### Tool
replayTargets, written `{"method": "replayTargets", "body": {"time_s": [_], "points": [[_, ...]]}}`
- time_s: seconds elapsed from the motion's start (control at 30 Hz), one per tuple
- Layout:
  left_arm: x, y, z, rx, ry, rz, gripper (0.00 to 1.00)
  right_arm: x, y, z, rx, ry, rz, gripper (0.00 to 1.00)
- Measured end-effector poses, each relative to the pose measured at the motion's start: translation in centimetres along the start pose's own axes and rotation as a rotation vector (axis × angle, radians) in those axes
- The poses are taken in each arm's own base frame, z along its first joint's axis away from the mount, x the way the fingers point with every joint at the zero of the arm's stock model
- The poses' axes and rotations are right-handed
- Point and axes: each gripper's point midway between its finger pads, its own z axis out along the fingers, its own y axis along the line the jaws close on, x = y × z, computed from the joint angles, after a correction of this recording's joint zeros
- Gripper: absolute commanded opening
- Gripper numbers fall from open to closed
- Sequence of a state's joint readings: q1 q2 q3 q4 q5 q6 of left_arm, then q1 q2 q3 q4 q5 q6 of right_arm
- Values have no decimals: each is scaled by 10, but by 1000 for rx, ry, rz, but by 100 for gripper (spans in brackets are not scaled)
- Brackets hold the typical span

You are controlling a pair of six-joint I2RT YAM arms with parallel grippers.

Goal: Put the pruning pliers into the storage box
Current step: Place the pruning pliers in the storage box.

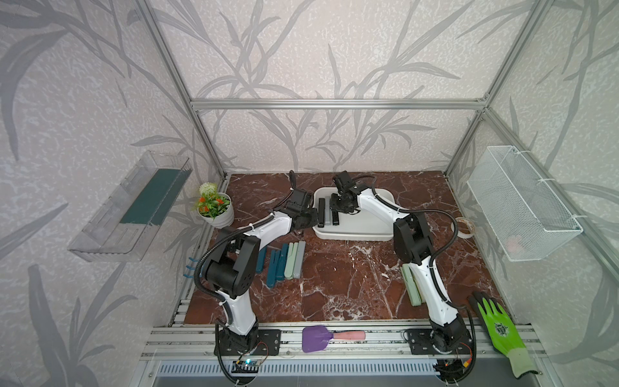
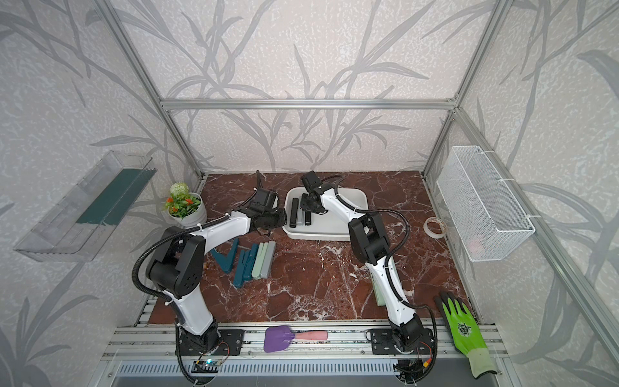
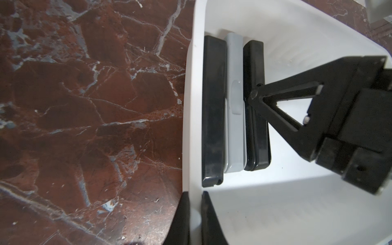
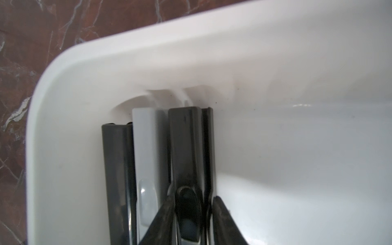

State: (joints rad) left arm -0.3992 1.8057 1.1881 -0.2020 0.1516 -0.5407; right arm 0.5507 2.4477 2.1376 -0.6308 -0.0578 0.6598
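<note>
Our left gripper (image 3: 195,194) pinched the box (image 3: 191,106) rim tight so the box would not slide. Our right gripper (image 4: 193,198) squeezed its fingers on the black pliers (image 4: 184,137), which lay inside the box beside the grey pliers (image 4: 148,148).

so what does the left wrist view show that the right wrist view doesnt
Only the left wrist view: the left gripper clamped on the storage box rim, and the right gripper seen from outside. Only the right wrist view: an oval recess on the second black pliers, between the right gripper's fingers. Both: the first black pliers, grey pliers and second black pliers side by side in the box, the right gripper closed on the second black one, and the marble table.
</note>
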Motion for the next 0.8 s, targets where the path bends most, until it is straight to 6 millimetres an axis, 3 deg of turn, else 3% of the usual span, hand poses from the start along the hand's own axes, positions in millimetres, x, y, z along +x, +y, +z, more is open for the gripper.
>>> {"method": "replayTargets", "body": {"time_s": [0.3,0.53,0.67,0.8], "points": [[0,0,0,-1,0,0,10,0,1,2,-16,1,30,32],[0,0,0,-1,-1,0,10,-8,-1,-8,-19,-12,8,41],[0,0,0,-2,-1,0,10,-24,-3,-36,-10,-31,-57,43],[0,1,0,-3,-2,0,10,-40,-4,-97,12,-83,-160,42]]}}
